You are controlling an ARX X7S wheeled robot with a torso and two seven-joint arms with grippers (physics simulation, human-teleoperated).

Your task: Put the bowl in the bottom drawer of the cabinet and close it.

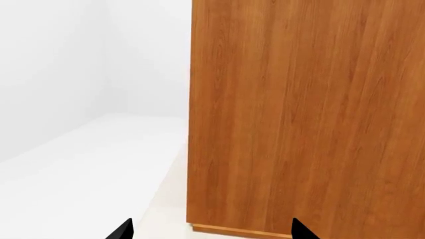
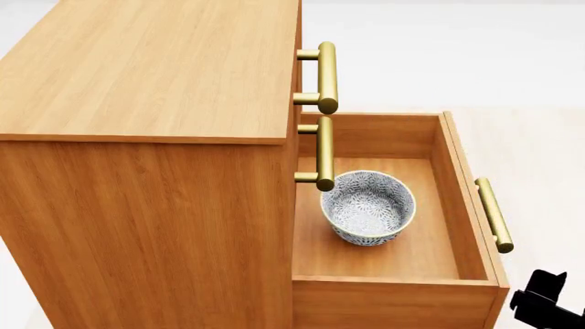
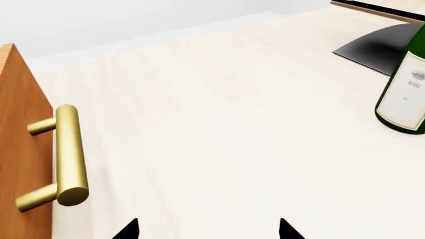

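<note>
bowl (image 2: 368, 207) in open btm drawer (image 2: 466, 199), right pincer (image 2: 546, 301) apart

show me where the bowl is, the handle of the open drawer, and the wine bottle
bowl (image 2: 368, 207): head view, on its patterned inside.
drawer handle (image 2: 494, 214): head view, middle of the brass bar.
wine bottle (image 3: 406, 94): right wrist view, on its white label.

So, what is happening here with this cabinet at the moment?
A two-armed robot is putting a bowl away. The bowl already sits upright inside the bottom drawer of the cabinet, and that drawer is pulled out. Nothing is held: the right pincer is open, near the drawer's brass handle. The left pincer faces the cabinet's side.
</note>
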